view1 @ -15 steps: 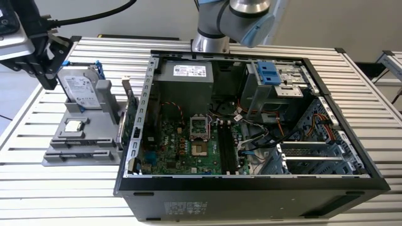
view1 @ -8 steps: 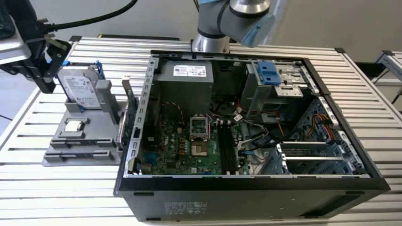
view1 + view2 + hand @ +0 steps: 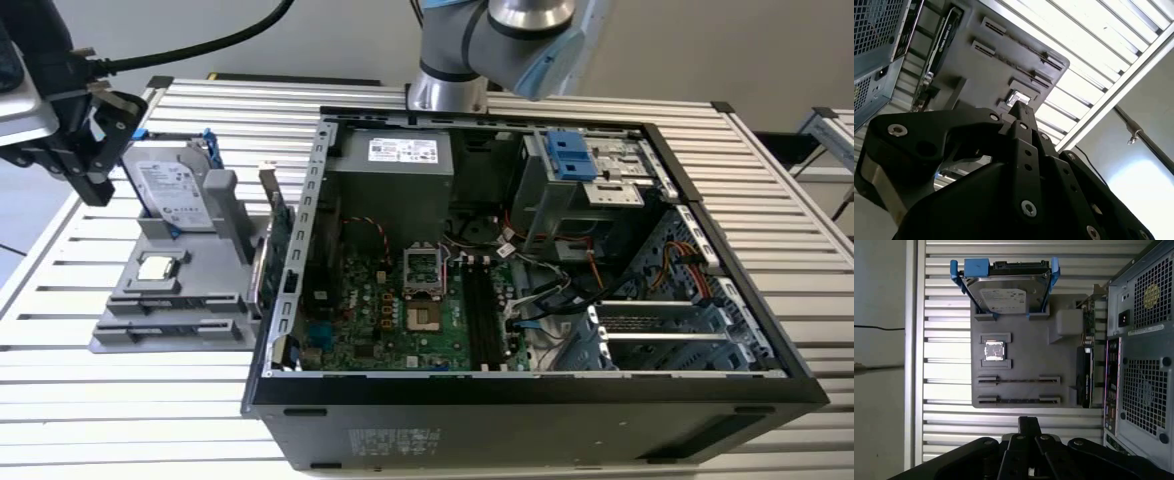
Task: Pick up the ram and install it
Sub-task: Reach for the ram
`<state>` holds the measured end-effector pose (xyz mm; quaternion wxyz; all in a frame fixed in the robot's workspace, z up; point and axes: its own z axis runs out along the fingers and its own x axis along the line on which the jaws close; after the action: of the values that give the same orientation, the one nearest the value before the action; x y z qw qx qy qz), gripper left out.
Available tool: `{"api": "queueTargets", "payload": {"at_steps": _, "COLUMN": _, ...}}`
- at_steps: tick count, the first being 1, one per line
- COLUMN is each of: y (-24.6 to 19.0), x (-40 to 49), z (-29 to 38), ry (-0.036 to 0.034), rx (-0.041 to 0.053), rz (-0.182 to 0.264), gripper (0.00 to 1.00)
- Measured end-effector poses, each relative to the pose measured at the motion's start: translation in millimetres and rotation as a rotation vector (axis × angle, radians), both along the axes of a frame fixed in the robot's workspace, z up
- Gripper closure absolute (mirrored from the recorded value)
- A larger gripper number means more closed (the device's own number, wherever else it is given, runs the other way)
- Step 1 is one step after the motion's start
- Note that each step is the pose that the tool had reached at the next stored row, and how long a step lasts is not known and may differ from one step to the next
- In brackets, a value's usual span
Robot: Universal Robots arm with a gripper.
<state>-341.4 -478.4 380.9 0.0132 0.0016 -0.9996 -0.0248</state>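
Over the slatted surface (image 3: 949,430), just off the edge of the gray tray (image 3: 1064,365): hangs with the claw (image 3: 1029,422) clenched on nothing. Faces the ram (image 3: 1019,401), apparently seated on edge in the tray's nearest slot, long axis running crosswise to the claw's line of reach. Beyond it, finds a second ram stick in its slot, then the processor chip (image 3: 994,351) in its pocket, the hard drive (image 3: 1006,292) propped farthest, an expansion card (image 3: 1085,382) along the side toward the computer case (image 3: 1139,340).
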Motion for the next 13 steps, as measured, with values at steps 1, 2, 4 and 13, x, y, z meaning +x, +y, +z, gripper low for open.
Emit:
{"api": "queueTargets", "payload": {"at_steps": 1, "y": -0.3, "x": 0.0, "z": 0.0, "ry": 0.0000, "rx": 0.0000, "rz": 0.000, "gripper": 1.00}}
{"api": "queueTargets", "payload": {"at_steps": 2, "y": -0.3, "x": 0.0, "z": 0.0, "ry": 0.0000, "rx": 0.0000, "rz": 0.000, "gripper": 1.00}}
{"api": "queueTargets", "payload": {"at_steps": 4, "y": -0.4, "x": 0.0, "z": -0.1, "ry": 0.0001, "rx": 0.0000, "rz": 0.000, "gripper": 1.00}}
{"api": "queueTargets", "payload": {"at_steps": 13, "y": -0.4, "x": -2.5, "z": -0.1, "ry": -0.0001, "rx": 0.0000, "rz": 0.000, "gripper": 1.00}}
